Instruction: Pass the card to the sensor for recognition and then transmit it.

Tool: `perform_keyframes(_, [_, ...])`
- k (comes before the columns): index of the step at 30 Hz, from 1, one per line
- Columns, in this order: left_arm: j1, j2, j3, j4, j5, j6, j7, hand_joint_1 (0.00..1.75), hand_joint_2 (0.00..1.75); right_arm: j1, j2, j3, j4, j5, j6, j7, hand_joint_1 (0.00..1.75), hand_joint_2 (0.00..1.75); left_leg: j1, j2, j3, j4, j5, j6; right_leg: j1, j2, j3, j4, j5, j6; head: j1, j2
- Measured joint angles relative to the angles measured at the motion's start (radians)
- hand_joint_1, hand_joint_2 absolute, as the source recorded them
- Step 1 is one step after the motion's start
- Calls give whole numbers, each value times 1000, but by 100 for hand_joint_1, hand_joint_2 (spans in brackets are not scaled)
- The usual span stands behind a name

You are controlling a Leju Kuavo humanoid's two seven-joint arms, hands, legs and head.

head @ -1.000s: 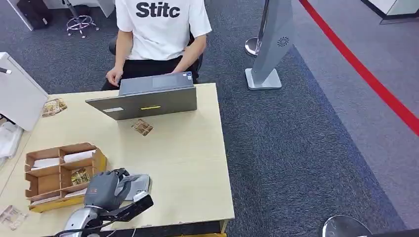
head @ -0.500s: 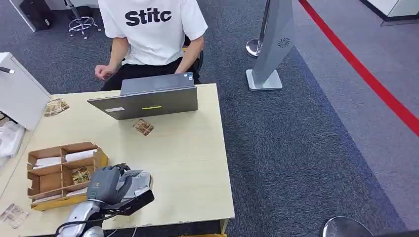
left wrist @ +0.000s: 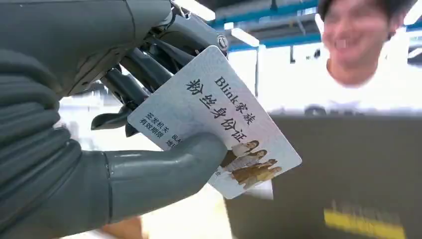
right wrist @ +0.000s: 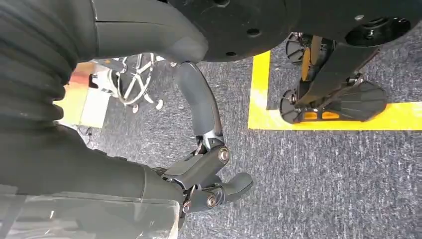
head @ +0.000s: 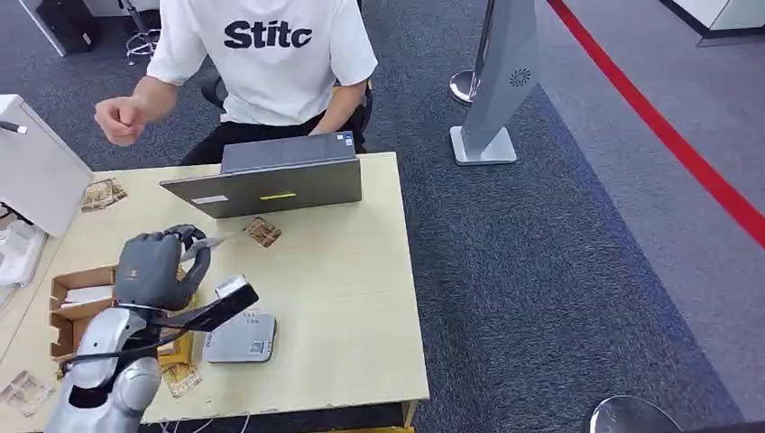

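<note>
My left hand (head: 159, 264) is raised over the table between the cardboard tray and the laptop. It pinches a pale card (head: 204, 243) whose edge points toward the laptop. In the left wrist view the card (left wrist: 215, 119) carries printed characters and a small group picture, and sits between the thumb (left wrist: 164, 169) and the dark fingers (left wrist: 144, 74). The sensor (head: 242, 337), a flat silver-white box, lies on the table nearer me than the hand. My right hand (right wrist: 201, 149) hangs beside my body over grey carpet, fingers apart and holding nothing.
A person in a white shirt (head: 271, 54) sits behind the grey laptop (head: 271, 185) with a fist (head: 122, 119) raised. A compartmented cardboard tray (head: 72, 311) stands at the left. Loose cards (head: 262, 232) lie on the table (head: 343, 298). A white box (head: 32, 171) stands at the far left.
My left hand has lifted off the sensor and carried the card up toward the laptop. The person's hand has risen from beside the laptop into the air.
</note>
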Motion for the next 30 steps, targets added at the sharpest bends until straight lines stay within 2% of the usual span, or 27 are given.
perform_keyframes(3, [-62, 22, 0, -22, -9, -21, 12, 175, 175, 0, 0, 1, 0, 0, 0, 3, 0, 175, 0, 0, 0, 0, 0, 0, 0, 1, 0, 0, 1, -1, 0, 0])
perform_keyframes(7, [-146, 45, 0, -22, -9, -74, 62, 175, 175, 0, 0, 11, 0, 10, 0, 6, 0, 175, 1, 0, 0, 0, 1, 0, 1, 0, -1, 0, 1, -1, 0, 0])
perform_keyframes(12, [-299, 77, 2, 80, 6, -129, 93, 175, 175, 1, 0, 26, 0, 19, 5, 20, 0, 175, 1, 1, 0, 0, 1, -1, 1, 1, -1, 0, 2, -2, 0, 0])
perform_keyframes(18, [-377, 80, 2, 181, -10, -117, 111, 175, 175, 0, 0, 37, 0, 20, 9, 13, 0, 175, 1, 1, 0, 0, 1, -1, 1, 1, -1, 1, 2, -2, 0, 0])
perform_keyframes(19, [-383, 80, 2, 187, -11, -117, 113, 168, 175, 1, 0, 39, 0, 20, 9, 10, 0, 175, 1, 1, -1, 0, 1, -1, 1, 1, -1, 1, 2, -2, 0, 0])
perform_keyframes(20, [-389, 80, 3, 192, -13, -118, 115, 110, 175, 0, 0, 41, 0, 20, 9, 10, 0, 175, 1, 1, -1, 0, 1, -1, 1, 1, -1, 1, 2, -2, 0, 0])
perform_keyframes(21, [-395, 81, 3, 196, -13, -120, 115, 0, 175, 0, 0, 42, 0, 22, 9, 10, 0, 175, 1, 1, -1, 0, 1, -1, 1, 1, -1, 1, 2, -2, 0, 0])
perform_keyframes(30, [-398, 89, 35, 207, -23, -80, 129, 0, 175, 0, 0, 48, 1, 17, -2, 27, 0, 175, 1, 1, -1, 0, 1, -1, 1, 1, -2, 0, 2, -2, 0, 0])
